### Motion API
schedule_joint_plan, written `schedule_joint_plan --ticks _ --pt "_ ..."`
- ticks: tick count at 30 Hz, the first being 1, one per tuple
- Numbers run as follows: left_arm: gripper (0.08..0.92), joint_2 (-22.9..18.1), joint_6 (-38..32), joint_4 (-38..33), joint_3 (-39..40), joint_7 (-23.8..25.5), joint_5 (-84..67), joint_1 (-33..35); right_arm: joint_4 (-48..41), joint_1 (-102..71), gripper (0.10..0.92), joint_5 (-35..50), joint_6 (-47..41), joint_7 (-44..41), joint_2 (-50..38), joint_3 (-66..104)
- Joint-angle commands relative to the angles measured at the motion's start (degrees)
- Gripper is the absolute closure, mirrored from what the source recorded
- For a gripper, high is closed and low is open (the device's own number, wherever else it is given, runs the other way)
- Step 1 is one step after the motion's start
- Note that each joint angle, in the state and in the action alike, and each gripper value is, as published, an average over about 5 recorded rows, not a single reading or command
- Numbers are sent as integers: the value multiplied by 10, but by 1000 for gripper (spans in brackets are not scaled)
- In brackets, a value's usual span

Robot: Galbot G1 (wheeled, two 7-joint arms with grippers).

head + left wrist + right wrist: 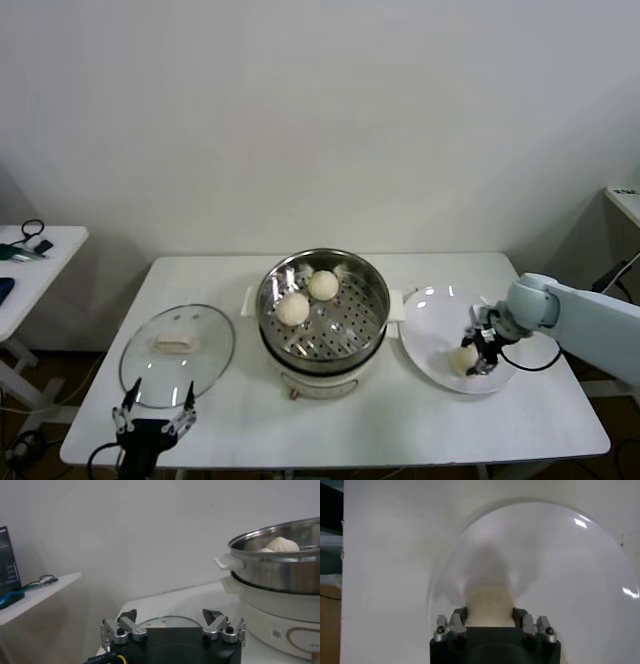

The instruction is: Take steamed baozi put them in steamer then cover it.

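My left gripper [155, 415] hangs at the near edge of the table [420, 425], just in front of the lid [178, 350], fingers spread wide and holding nothing. It is idle.

Lid: clear glass, metal rim, cream handle [173, 344] on top. It lies flat on the table to the left of the steamer [322, 305]. I judge it heavy for its size, rigid, breakable and slick on the glass; the handle is the only sensible place to take hold.

My right gripper [478, 357] is down on the white plate [430, 320], at the right of the steamer. In the right wrist view the fingers [458, 617] sit against both sides of a bun [489, 605], so I read it as about to be gripped.

Bun: soft dough with a smooth, domed skin. I judge it light and easily dented. The hold should be across the widest part, low on the sides, with a gentle squeeze; too much would crush it, too little would let it slip.

Contents:
- Plate: I see the bun between my fingers and a second one, mostly hidden beneath the gripper.
- Steamer: two buns [293, 309] [323, 285] on the perforated floor, toward its left and far side, close together. The near and right parts are bare, with room for more.
- Steamer is uncovered.
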Motion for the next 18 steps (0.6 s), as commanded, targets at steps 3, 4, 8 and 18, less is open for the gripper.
schedule_joint_plan --ticks 3,4,8,18 --pt "177 1 -1 -1 0 0 0 1 7 293 537 51 112 -56 32 -190" --pt "177 1 -1 -2 0 0 1 1 6 342 538 60 141 -65 46 -220" --pt "177 1 0 -3 2 1 3 0 12 504 535 97 255 -93 123 -284" --pt "177 0 1 -5 6 1 10 0 228 598 533 33 338 -42 251 -225"
